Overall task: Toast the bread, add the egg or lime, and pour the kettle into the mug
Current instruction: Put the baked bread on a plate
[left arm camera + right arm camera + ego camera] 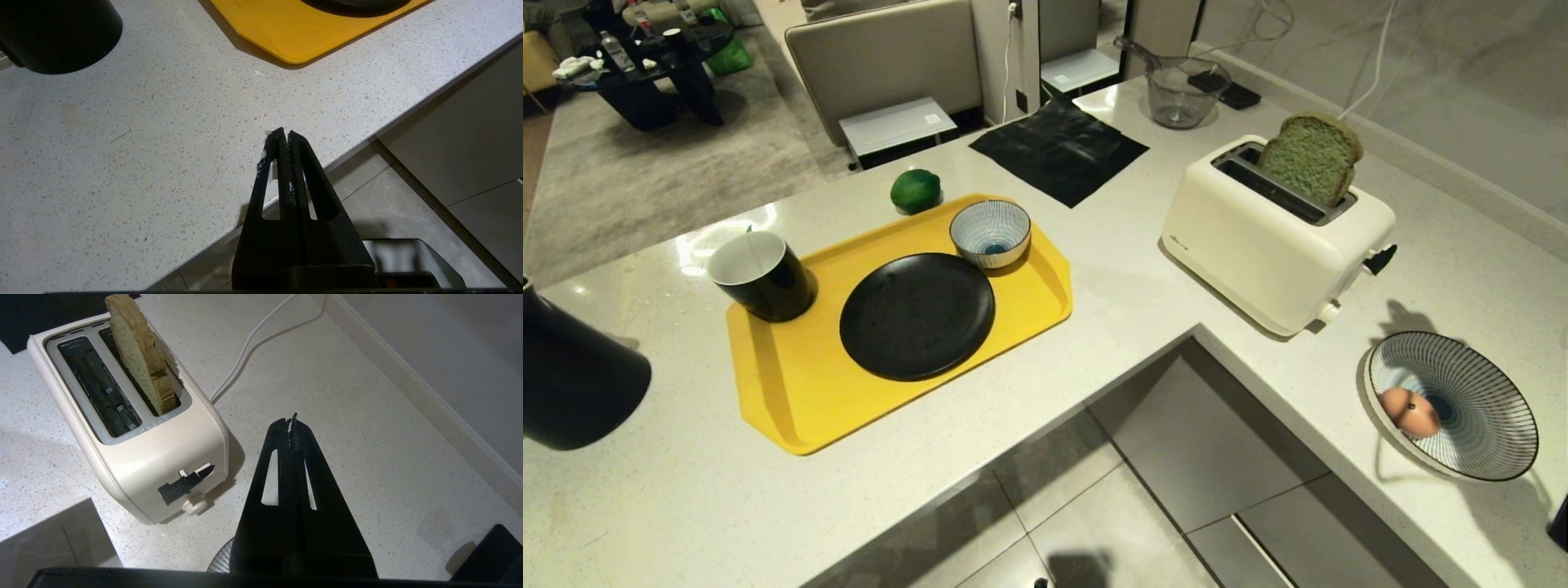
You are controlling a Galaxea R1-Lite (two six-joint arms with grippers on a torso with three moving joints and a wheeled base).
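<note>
Bread (1311,157) stands upright in the rear slot of the toaster (1270,237), upper right of head view. Lime (916,190) on tabletop (1127,286), touching the yellow tray (792,384); mug (761,275) at the tray's left edge. Kettle (572,376) far left. Egg (1409,411) in striped bowl (1486,425), lower right. Left gripper (284,134) pressed together, empty, over the tabletop edge. Right gripper (291,420) pressed together, empty, beside the toaster.

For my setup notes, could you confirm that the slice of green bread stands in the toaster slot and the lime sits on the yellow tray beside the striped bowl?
Not quite: the head view shows the lime on the countertop, just past the yellow tray, not on it. The green bread does stand in the toaster slot, and the striped bowl is on the tray.
</note>
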